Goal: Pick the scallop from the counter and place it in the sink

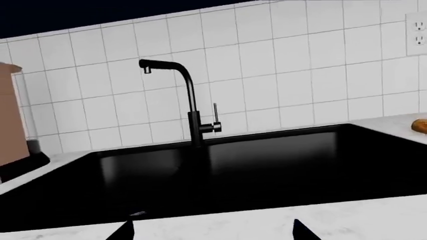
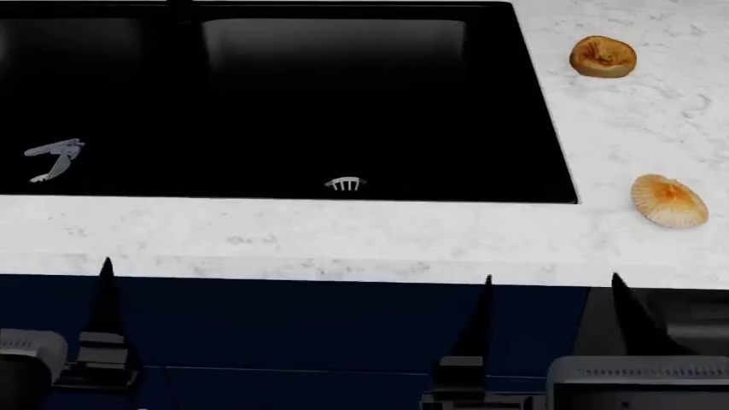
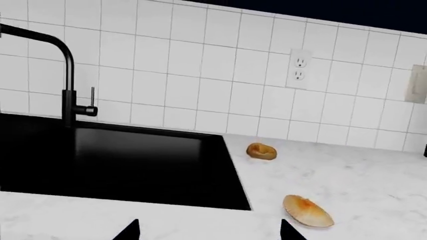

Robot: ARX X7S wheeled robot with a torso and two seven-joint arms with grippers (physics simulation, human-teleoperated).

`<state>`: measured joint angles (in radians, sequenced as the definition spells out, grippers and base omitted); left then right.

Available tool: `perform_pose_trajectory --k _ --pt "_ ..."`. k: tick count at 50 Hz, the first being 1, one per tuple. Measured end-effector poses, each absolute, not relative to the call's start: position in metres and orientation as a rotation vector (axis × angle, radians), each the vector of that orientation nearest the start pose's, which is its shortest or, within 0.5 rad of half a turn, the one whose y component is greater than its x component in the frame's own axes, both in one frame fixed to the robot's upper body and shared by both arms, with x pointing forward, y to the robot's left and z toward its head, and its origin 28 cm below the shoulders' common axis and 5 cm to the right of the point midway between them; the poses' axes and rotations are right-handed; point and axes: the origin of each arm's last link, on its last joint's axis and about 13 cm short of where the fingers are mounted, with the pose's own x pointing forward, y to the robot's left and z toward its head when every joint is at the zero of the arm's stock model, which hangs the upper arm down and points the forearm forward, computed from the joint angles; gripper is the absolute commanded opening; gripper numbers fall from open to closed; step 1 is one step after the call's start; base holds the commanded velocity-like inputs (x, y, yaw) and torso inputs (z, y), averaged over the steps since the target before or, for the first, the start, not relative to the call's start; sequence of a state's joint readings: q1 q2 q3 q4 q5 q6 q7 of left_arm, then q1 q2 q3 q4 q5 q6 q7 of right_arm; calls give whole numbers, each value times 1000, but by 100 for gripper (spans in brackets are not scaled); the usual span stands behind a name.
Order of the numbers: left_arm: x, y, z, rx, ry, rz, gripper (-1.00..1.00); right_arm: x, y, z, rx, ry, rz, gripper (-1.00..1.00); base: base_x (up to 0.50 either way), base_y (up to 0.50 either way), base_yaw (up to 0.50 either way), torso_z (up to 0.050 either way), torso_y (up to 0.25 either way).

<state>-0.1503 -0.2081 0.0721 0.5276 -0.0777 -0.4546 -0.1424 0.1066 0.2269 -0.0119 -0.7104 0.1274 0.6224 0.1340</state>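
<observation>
The scallop (image 2: 668,202), a pale peach ribbed fan shell, lies on the white marble counter (image 2: 341,239) to the right of the black sink (image 2: 285,102). It also shows in the right wrist view (image 3: 307,211). My right gripper (image 2: 551,286) is open and empty. It hangs in front of the counter's front edge, just left of the scallop and short of it; its fingertips frame bare counter (image 3: 210,231). My left gripper (image 1: 212,231) is open and empty, before the counter edge and facing the sink (image 1: 220,165). Only one of its fingers (image 2: 106,286) shows in the head view.
A darker orange-brown lumpy item (image 2: 603,56) lies on the counter behind the scallop. It also shows in the right wrist view (image 3: 261,151). A black faucet (image 1: 190,100) stands behind the sink. The basin holds a silver drain (image 2: 344,183) and a small silver utensil (image 2: 55,159). A brown box (image 1: 12,115) stands left of the sink.
</observation>
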Motion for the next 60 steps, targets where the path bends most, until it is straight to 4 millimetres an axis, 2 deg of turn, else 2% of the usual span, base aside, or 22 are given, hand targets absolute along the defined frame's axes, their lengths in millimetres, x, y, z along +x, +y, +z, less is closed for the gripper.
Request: perform_pose_trajectory --k 16,28,38,60 --pt "244 250 170 153 -156 96 100 208 -149 208 -143 -129 -96 100 0 0 0 0 0" --pt "253 275 198 151 -129 203 100 208 -165 242 -148 -92 -142 100 0 0 0 0 0" --pt "251 287 207 138 -126 262 100 204 -171 256 -137 -88 -144 100 32 -10 0 0 0" --pt "247 293 208 118 -118 288 100 197 -174 263 -109 -97 -133 100 173 -2 0 0 0"
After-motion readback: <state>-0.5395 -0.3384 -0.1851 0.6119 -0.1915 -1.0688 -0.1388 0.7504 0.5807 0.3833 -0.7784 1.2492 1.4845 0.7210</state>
